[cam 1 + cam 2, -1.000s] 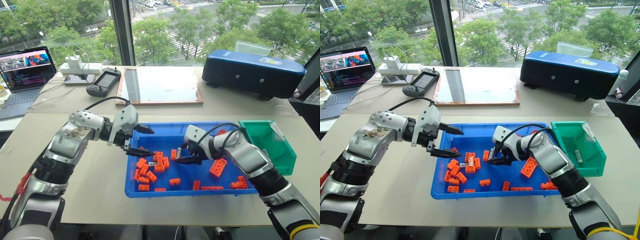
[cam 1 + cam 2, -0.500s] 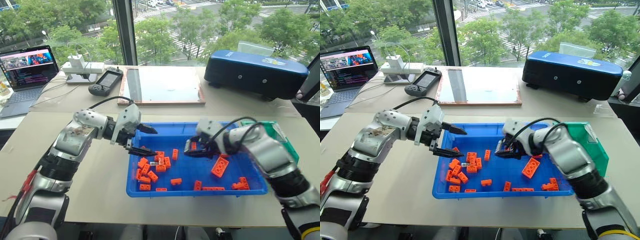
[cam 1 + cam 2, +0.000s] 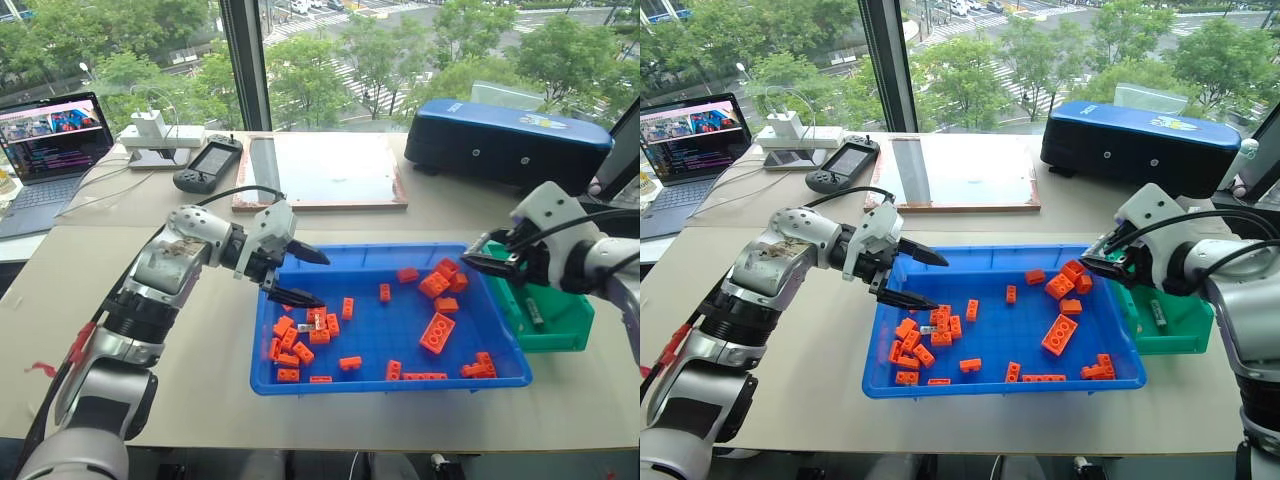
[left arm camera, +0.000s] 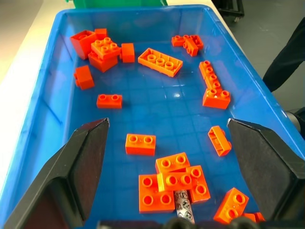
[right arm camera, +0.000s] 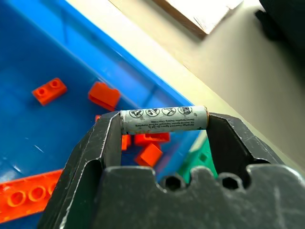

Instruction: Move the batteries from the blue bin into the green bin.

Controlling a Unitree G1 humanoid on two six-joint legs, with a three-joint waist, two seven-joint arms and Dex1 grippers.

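**Battery lifted out of the blue bin, now at the green bin's edge**

Nearest, the blue bin [image 3: 268, 372] holds scattered orange bricks [image 3: 437, 333]; one battery [image 4: 182, 204] lies half-buried in the left brick cluster, just below the left claw [image 3: 300, 276], which hovers over it with fingers spread and empty. Further right, the right claw [image 3: 493, 252] has swung up and out of the blue bin, where it was a second ago, and now hangs at the left rim of the green bin [image 3: 570, 330]. It clamps a battery [image 5: 164, 119] end to end between its fingers. Another battery [image 3: 1157, 311] already lies inside the green bin. Judging from this, a release comes next, then the left pickup.
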